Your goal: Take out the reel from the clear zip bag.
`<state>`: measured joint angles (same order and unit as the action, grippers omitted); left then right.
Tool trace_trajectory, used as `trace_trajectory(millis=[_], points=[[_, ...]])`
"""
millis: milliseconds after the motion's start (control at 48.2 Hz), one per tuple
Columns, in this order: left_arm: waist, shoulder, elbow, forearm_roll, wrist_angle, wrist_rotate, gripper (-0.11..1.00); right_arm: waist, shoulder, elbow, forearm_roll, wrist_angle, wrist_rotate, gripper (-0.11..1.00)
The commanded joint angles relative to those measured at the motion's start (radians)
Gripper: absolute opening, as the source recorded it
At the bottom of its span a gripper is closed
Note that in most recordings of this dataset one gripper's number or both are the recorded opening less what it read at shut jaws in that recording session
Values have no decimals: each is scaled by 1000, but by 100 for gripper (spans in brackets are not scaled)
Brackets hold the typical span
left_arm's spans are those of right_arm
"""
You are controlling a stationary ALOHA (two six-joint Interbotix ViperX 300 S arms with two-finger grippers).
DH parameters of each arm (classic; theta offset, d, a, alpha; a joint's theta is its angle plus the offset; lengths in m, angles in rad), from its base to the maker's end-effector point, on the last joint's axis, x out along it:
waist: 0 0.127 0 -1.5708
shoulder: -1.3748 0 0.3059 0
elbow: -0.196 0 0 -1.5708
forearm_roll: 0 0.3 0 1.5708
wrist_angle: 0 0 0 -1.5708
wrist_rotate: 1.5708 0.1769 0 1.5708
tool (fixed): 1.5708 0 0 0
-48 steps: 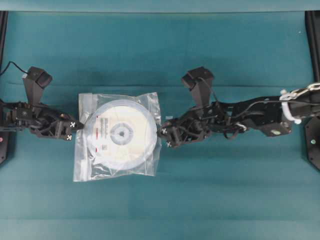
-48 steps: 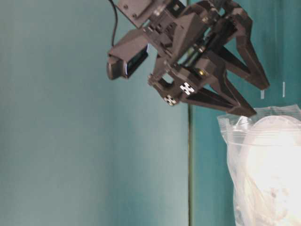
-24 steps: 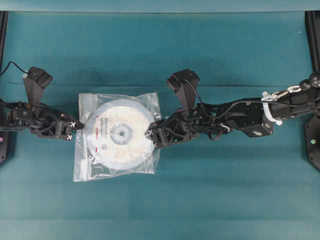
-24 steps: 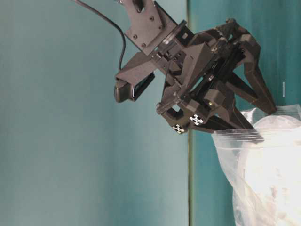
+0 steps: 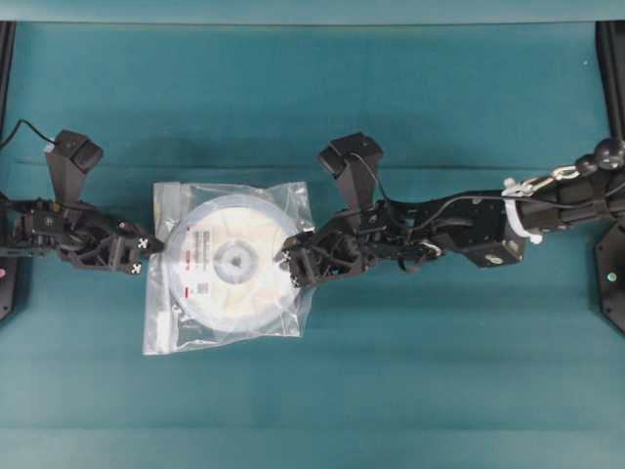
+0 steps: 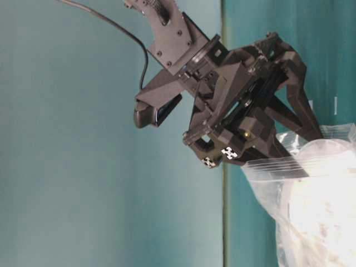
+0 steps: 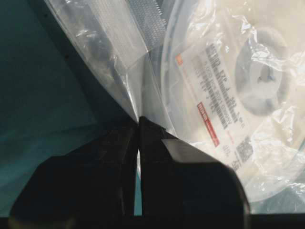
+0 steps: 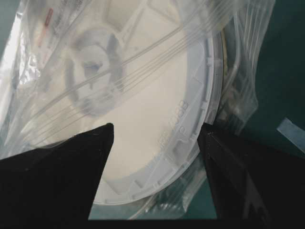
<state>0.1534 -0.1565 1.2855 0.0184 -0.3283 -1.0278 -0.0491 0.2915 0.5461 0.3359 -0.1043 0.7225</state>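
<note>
The clear zip bag (image 5: 174, 318) lies flat at centre-left, with the reel (image 5: 234, 262) inside it, white label up. My left gripper (image 5: 153, 257) is shut on the film at the bag's left edge (image 7: 128, 81); the reel's label (image 7: 209, 109) shows just beyond it. My right gripper (image 5: 288, 266) stands open at the bag's right edge, its jaws straddling the reel's rim (image 8: 190, 143). Zip lines (image 8: 157, 52) cross over the reel there. From table level one right finger (image 6: 289, 171) shows dark through the lifted film (image 6: 267, 189).
Teal cloth covers the table (image 5: 410, 391). Black frame posts stand at the far left (image 5: 6, 59) and far right (image 5: 611, 59). A pale strip of tape (image 8: 291, 132) lies on the cloth right of the bag.
My right arm has reached left, bringing its open jaws from beside the bag onto the reel's right rim, and the bag's edge there has lifted. The left gripper has stayed put.
</note>
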Motion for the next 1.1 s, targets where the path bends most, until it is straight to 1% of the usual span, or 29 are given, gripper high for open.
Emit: trace_trajectory(millis=[0, 270, 373, 456, 539, 602, 622, 726, 830, 871, 1079], points=[[-3, 9, -14, 3, -3, 0, -1, 2, -5, -20, 2, -9, 8, 87], [-3, 12, -20, 3, -3, 0, -1, 2, -5, -20, 2, -9, 8, 86], [-3, 14, -20, 3, -3, 0, -1, 2, -5, -20, 2, -6, 9, 83], [-3, 12, -20, 3, -3, 0, -1, 0, -5, -20, 5, -6, 9, 75], [-3, 14, -20, 3, -3, 0, -1, -2, -5, -20, 5, -5, 12, 62], [-3, 14, -20, 3, -3, 0, -1, -5, -5, -18, 8, -5, 14, 50], [-3, 12, -21, 3, -3, 0, -1, -6, -5, -17, 9, -3, 14, 44], [-3, 14, -20, 3, -3, 0, -1, -14, -5, -11, 40, -3, 14, 21], [-5, 12, -20, 3, -3, 0, -1, -20, -12, 5, 69, -8, 14, 5], [-3, 14, -20, 3, -3, 0, -1, -20, -14, 12, 77, -9, 14, 2], [-5, 14, -18, 3, -3, 0, -1, -15, -25, 46, 92, -9, 14, 2]])
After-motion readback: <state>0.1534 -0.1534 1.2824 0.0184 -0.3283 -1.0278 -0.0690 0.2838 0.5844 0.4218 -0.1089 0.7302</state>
